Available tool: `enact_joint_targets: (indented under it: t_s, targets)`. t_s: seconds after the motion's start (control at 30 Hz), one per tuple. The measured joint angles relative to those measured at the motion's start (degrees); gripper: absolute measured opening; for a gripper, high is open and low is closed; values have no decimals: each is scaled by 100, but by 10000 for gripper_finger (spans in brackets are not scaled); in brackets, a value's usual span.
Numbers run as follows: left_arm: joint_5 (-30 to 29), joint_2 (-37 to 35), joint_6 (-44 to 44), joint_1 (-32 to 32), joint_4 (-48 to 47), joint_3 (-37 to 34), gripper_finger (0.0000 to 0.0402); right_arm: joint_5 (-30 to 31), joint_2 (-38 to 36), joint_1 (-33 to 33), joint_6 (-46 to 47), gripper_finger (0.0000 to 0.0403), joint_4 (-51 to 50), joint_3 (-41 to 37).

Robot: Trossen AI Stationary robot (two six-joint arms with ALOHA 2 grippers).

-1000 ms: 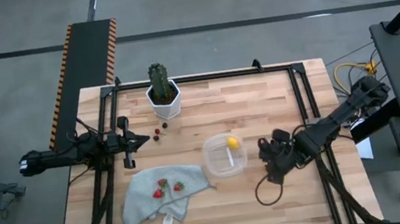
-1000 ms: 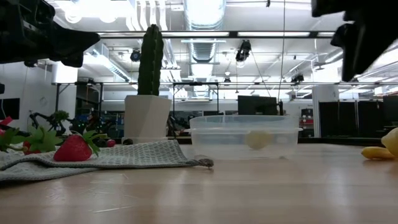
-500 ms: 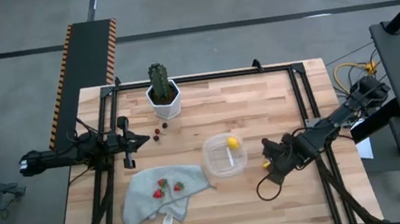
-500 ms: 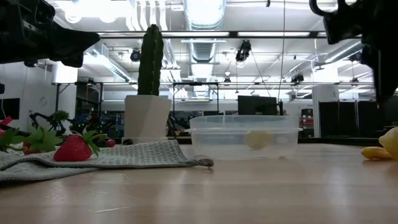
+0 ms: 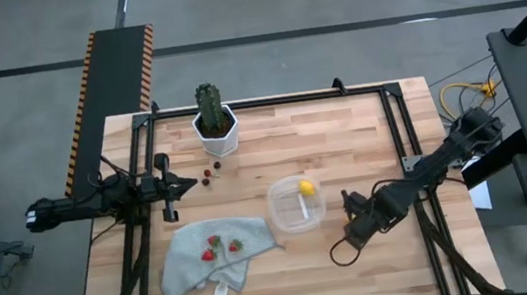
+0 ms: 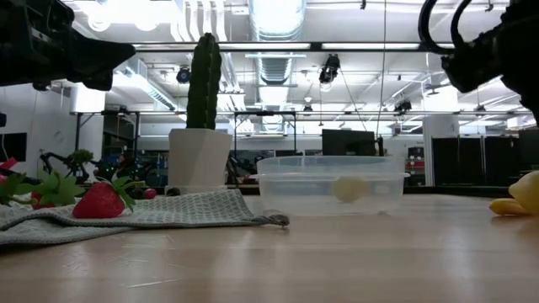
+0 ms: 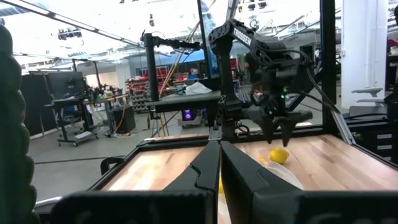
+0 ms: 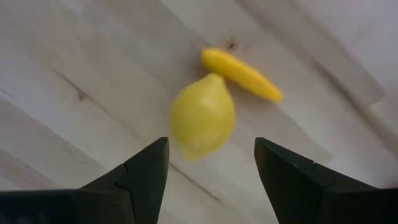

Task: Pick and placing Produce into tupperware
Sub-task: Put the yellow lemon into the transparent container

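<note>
A clear tupperware tub (image 5: 296, 205) (image 6: 330, 185) sits mid-table with one lemon (image 5: 306, 188) (image 6: 348, 188) inside. A second lemon (image 8: 202, 118) (image 6: 530, 190) and an orange-yellow elongated piece (image 8: 241, 74) (image 6: 509, 206) lie on the wood right of the tub. My right gripper (image 5: 354, 227) (image 8: 210, 146) hangs open above that lemon, pointing down, a finger on either side and clear of it. Strawberries (image 5: 223, 244) (image 6: 99, 201) rest on a grey cloth (image 5: 212, 258). Tiny dark berries (image 5: 209, 172) lie by the cactus pot. My left gripper (image 5: 188, 185) (image 7: 219, 168) waits shut at the left.
A cactus in a white pot (image 5: 214, 123) (image 6: 200, 135) stands at the far edge, left of centre. A black frame rail (image 5: 399, 141) runs along the table's right side beside my right arm. Bare wood lies near the tub and toward the near edge.
My right gripper has moved toward the near edge and slightly left, coming over the lemon on the table, which the high view showed half a second ago and which the gripper now covers. The left arm and all the produce have kept still.
</note>
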Motion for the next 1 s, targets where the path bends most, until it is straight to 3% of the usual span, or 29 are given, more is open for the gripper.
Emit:
enact_joint_targets:
  t_s: [0.3, 0.5, 1.0]
  targets:
    - [0, -2, 14, -2, 96, 9, 0, 19, 554, 0, -61, 296, 82, 0]
    - [0, -2, 15, 0, 96, 9, 0, 24, 855, 0, 35, 316, 168, 2]
    - [0, 0, 18, -1, 96, 9, 0, 96, 1101, -37, 116, 272, 268, 24]
